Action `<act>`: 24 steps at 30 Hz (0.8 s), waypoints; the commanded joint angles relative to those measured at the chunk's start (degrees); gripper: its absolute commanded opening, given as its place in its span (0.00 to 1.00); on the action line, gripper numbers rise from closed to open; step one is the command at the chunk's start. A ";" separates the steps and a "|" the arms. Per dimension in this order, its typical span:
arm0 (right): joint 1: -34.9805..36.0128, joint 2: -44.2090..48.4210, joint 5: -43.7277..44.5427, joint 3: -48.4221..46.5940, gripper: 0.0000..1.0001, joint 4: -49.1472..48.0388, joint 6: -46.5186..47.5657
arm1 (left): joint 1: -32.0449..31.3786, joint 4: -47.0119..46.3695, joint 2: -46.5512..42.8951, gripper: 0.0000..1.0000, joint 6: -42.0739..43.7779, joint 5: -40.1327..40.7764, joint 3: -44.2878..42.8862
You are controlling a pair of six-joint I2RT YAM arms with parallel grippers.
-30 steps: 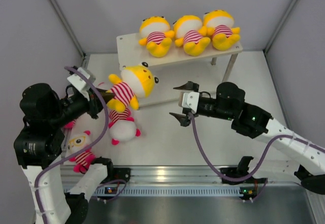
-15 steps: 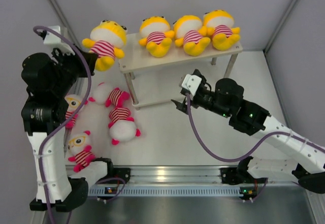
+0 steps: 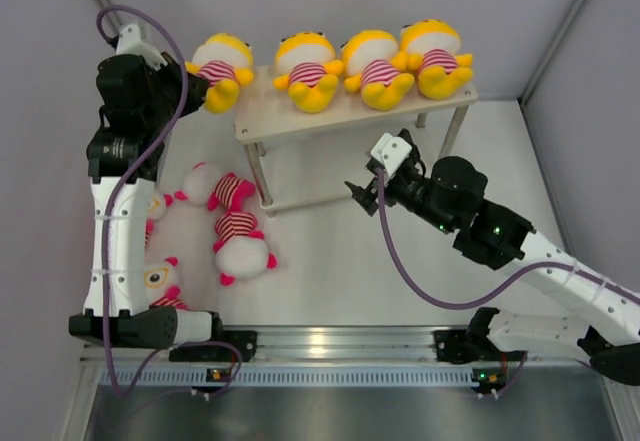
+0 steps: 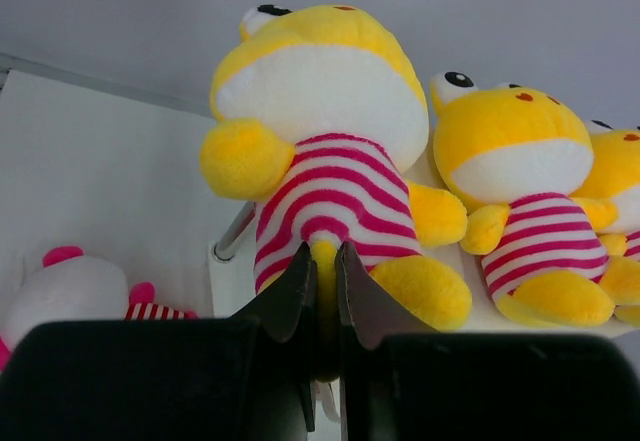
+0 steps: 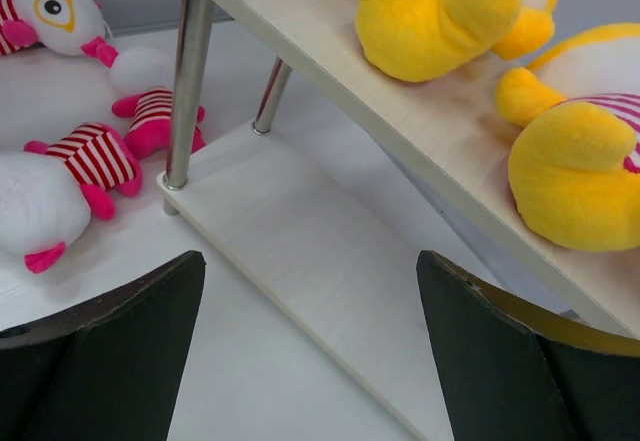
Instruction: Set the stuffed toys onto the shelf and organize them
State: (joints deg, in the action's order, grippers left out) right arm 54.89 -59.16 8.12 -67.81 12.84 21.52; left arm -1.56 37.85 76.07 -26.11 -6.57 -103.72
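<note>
Left arm stretched tall, the left gripper [image 4: 320, 261] clenched low on a yellow doll [image 4: 320, 151] in a red-and-white striped shirt at the left edge of the shelf [image 3: 262, 121], top board, beside three more yellow dolls [image 3: 370, 66]; the right gripper [image 5: 310, 261] hangs released near the lower board

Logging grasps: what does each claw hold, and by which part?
The left claw pinches a yellow doll low on its body, between the legs. The right claw is open, holding nothing.

Prob. robotics lab test cell: plain grey walls [image 3: 40, 61], alu mounting rail [image 3: 330, 339].
</note>
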 commanded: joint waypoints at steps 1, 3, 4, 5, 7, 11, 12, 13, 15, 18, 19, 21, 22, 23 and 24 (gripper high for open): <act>-0.75 1.68 1.46 1.45 0.87 -4.75 -1.57 | 0.07 -6.29 0.04 0.00 -3.51 -1.86 -0.78; -0.93 2.03 1.90 2.33 0.87 -5.37 -1.74 | -0.63 -6.47 0.39 0.00 -3.42 -1.87 -0.52; -1.10 1.94 2.16 2.59 0.87 -5.46 -2.00 | -0.90 -6.73 0.39 0.00 -3.16 -1.70 -0.17; -1.19 2.03 2.42 2.77 0.87 -5.81 -2.09 | -1.25 -6.91 0.48 0.00 -2.81 -1.87 0.27; -1.54 2.29 2.95 3.65 0.87 -6.16 -2.27 | -2.30 -7.26 0.74 0.00 -2.89 -2.13 2.37; -2.25 3.25 3.04 4.53 0.87 -7.30 -3.06 | -3.53 -7.61 1.18 0.00 -3.78 -1.78 6.16; -2.51 3.34 3.13 4.53 0.87 -7.22 -3.32 | -4.23 -7.78 1.18 0.00 -3.77 -1.69 6.69; -2.60 3.43 3.13 4.62 0.87 -7.22 -3.41 | -4.67 -7.87 1.18 0.00 -3.60 -1.69 6.86; -2.86 3.78 3.22 4.88 0.87 -7.22 -3.76 | -6.07 -8.31 1.18 0.00 -3.16 -2.13 6.60; -3.13 3.87 3.57 5.23 0.88 -7.04 -4.73 | -7.13 -8.40 1.27 0.00 -3.42 -3.01 5.99; -3.30 3.87 3.57 5.41 0.88 -7.13 -4.91 | -7.23 -8.49 1.62 0.00 -3.42 -3.53 5.64; -3.48 3.96 3.66 5.93 0.88 -7.39 -5.26 | -7.66 -9.19 1.88 0.00 -3.60 -4.59 5.81; -3.65 3.96 3.57 6.02 0.88 -7.48 -5.35 | -7.84 -9.37 2.23 0.00 -4.03 -5.90 6.07; -3.57 4.05 3.48 6.02 0.88 -7.48 -5.43 | -7.84 -9.37 2.32 0.00 -4.30 -5.91 6.25; -3.74 3.96 3.66 6.02 0.88 -7.39 -5.43 | -8.02 -9.37 2.41 0.00 -4.56 -6.00 6.43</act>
State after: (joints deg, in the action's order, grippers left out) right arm 51.99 -56.18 10.90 -61.95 8.32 17.63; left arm -8.84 31.22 77.56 -29.17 -9.78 -97.23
